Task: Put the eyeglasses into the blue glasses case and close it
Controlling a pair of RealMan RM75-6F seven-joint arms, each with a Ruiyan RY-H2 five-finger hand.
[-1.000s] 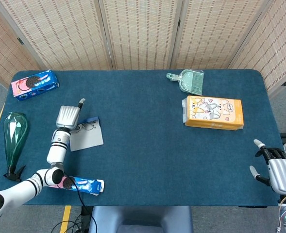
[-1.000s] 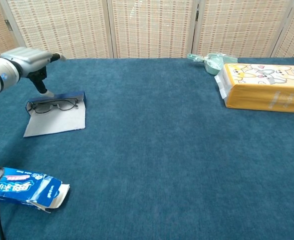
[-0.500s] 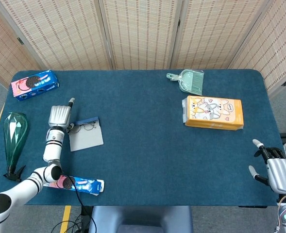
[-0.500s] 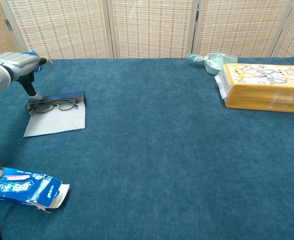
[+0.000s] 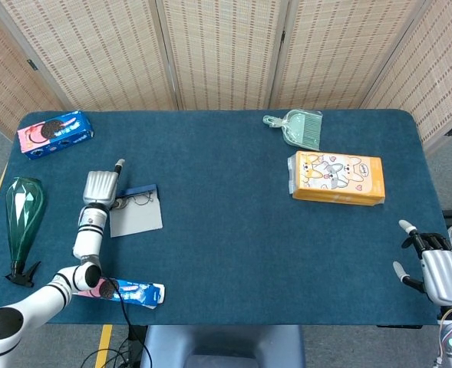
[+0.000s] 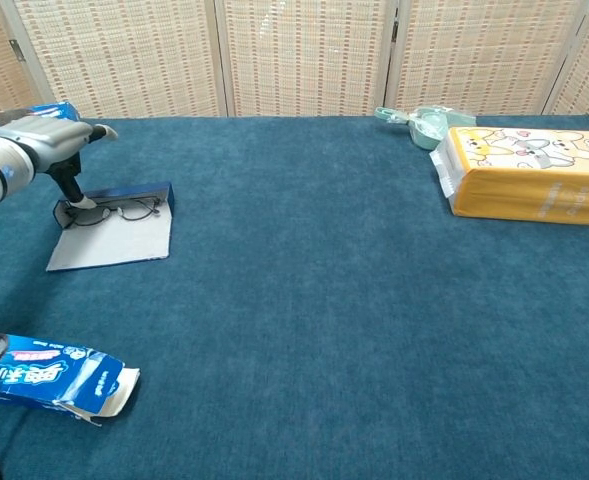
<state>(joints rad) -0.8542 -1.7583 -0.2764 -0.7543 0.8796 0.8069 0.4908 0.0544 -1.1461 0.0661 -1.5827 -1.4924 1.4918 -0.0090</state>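
The blue glasses case (image 5: 137, 218) (image 6: 109, 246) lies open at the table's left, its grey inside facing up. The eyeglasses (image 5: 139, 201) (image 6: 132, 209) lie across its far part against the blue rim. My left hand (image 5: 100, 186) (image 6: 39, 140) hovers just left of the case. Its fingers (image 6: 74, 193) reach down and touch the left end of the glasses, with the thumb sticking out to the side. My right hand (image 5: 440, 273) hangs at the table's front right corner with its fingers spread and nothing in it. The chest view does not show it.
A cookie box (image 5: 55, 133) sits at the far left corner and a green bottle (image 5: 22, 213) along the left edge. Another cookie box (image 5: 133, 292) (image 6: 52, 372) lies near the front left. An orange box (image 5: 337, 178) (image 6: 529, 176) and a green dustpan (image 5: 298, 128) are at the right.
My left hand swung left away from the case, then came back down onto the left end of the glasses. The glasses have shifted slightly right. The right hand has not moved.
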